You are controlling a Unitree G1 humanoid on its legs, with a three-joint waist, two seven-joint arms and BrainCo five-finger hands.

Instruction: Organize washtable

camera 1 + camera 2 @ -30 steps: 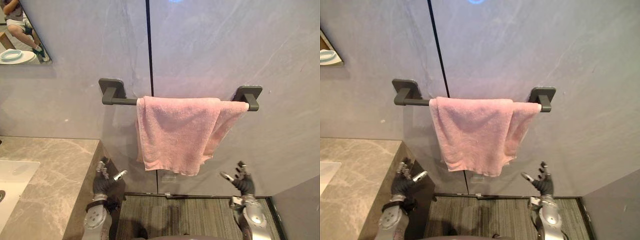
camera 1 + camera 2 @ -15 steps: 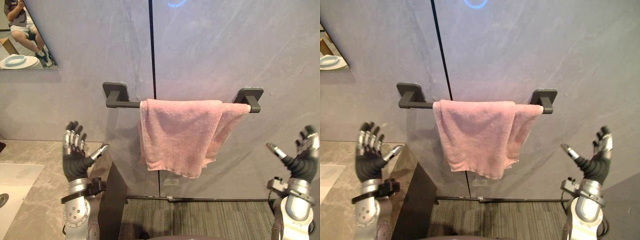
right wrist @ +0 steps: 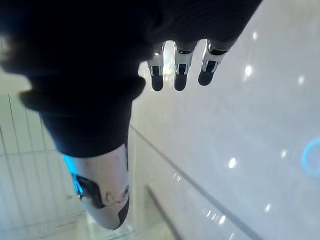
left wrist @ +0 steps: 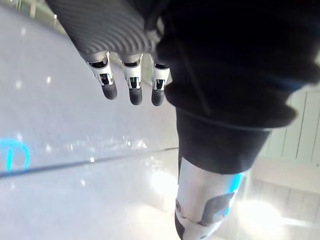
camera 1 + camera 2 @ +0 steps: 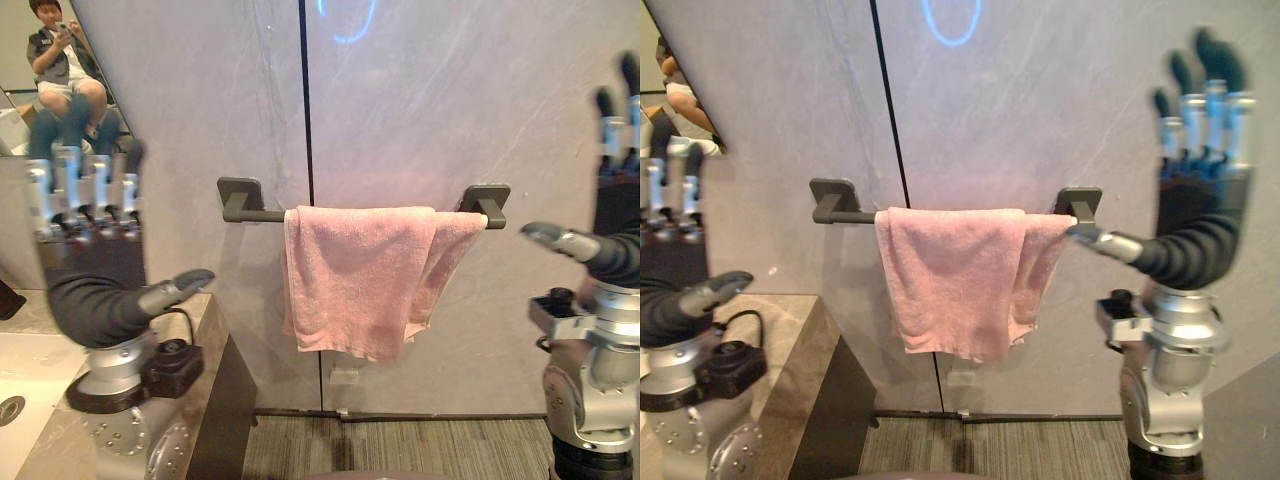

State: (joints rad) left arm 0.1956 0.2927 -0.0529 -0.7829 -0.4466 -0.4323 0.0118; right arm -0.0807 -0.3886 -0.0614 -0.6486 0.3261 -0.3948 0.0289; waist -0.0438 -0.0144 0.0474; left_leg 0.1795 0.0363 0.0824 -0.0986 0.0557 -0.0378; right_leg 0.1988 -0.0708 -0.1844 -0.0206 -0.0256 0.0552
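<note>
A pink towel (image 5: 360, 275) hangs folded over a dark grey towel bar (image 5: 250, 212) on the grey wall, bunched toward the bar's right end. My left hand (image 5: 95, 285) is raised at the left, over the marble counter (image 5: 205, 330), fingers straight up and thumb out, holding nothing. My right hand (image 5: 1195, 230) is raised at the right, fingers straight and thumb pointing toward the towel's right edge, a short way from it. In the wrist views the left hand's fingers (image 4: 130, 85) and the right hand's fingers (image 3: 180, 67) stand straight against the wall.
A white sink basin (image 5: 20, 370) lies in the counter at the far left. A mirror (image 5: 50, 70) at the upper left reflects a seated person. Grey carpet (image 5: 400, 450) covers the floor below the towel.
Both hands have risen from low near the floor to chest height and now stand much closer to the camera, fingers still straight. The towel has not moved; the view has shifted slightly.
</note>
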